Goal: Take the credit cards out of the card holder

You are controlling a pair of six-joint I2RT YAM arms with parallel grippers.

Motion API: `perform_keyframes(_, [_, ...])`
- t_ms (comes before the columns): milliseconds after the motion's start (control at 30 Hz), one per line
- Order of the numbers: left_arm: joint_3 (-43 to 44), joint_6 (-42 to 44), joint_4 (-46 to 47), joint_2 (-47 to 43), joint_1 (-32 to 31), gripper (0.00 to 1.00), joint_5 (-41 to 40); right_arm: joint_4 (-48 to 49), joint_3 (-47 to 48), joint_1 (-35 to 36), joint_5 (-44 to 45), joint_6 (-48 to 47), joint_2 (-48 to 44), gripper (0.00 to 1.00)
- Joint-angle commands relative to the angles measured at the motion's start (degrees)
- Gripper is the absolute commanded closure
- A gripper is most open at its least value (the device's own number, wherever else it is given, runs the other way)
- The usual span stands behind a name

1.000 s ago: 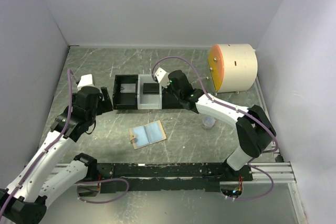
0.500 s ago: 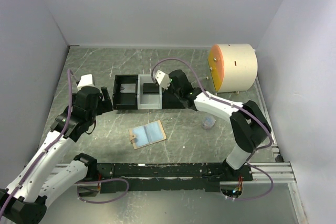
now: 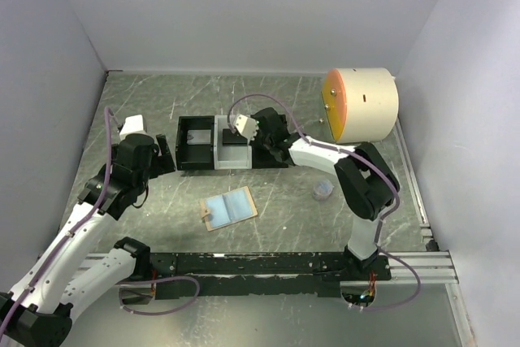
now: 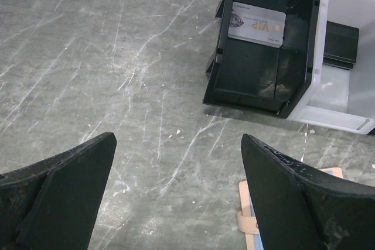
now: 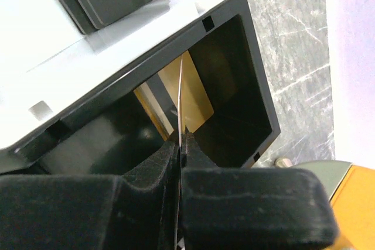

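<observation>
Grey marbled table (image 3: pixel 284 95) carries a three-part black-and-white plastic tray (image 4: pixel 246 99). At the upper right of the left wrist view, its black part holds a silver-grey card (image 4: pixel 256 27) and its white part holds a black card (image 4: pixel 341 44). The left gripper (image 4: pixel 178 139) is spread wide and holds nothing. The right gripper (image 5: pixel 179 139) pinches a thin card (image 5: pixel 180 86), seen edge-on, inside the other black part. The open tan-and-blue flat wallet (image 3: pixel 229 207) lies mid-frame in the top view.

Bare bench (image 3: pixel 284 217) lies open around the card holder (image 3: pixel 230 207); behind it the tray (image 3: pixel 195 166), the right arm (image 3: pixel 321 154) over its right compartment and the drum (image 3: pixel 366 103) block passage.

The right hand (image 3: pixel 260 137) with its pinched card (image 5: pixel 180 95) has lowered, elbow folding inward.
</observation>
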Motion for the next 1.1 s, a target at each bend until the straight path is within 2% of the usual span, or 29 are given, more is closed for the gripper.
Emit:
perform_keyframes(0, [-0.2,0.8,0.7,-0.4,0.3,0.0,0.4,2.7,2.8,-0.2,2.1,-3.0,2.6,1.0])
perform_keyframes(367, [0.0,0.8,0.6,0.2,0.3,0.0,0.3,4.7,4.8,-0.8,3.0,-6.8,6.8,1.0])
perform_keyframes(567, [-0.2,1.1,1.0,0.2,0.3,0.0,0.7,7.3,3.4,-2.3,3.1,-5.2,8.6,0.98])
perform_keyframes(767, [-0.2,1.2,1.0,0.5,0.3,0.0,0.9,8.5,2.0,-2.4,1.8,-4.3,8.3,0.9])
perform_keyframes(867, [-0.3,1.3,1.1,0.5,0.3,0.01,1.3,8.1,1.4,-2.4,0.7,-4.5,7.7,0.81])
perform_keyframes(1067, [-0.4,1.5,1.3,0.6,0.3,0.01,1.9,5.7,0.1,-2.4,-0.4,-4.0,5.7,0.75])
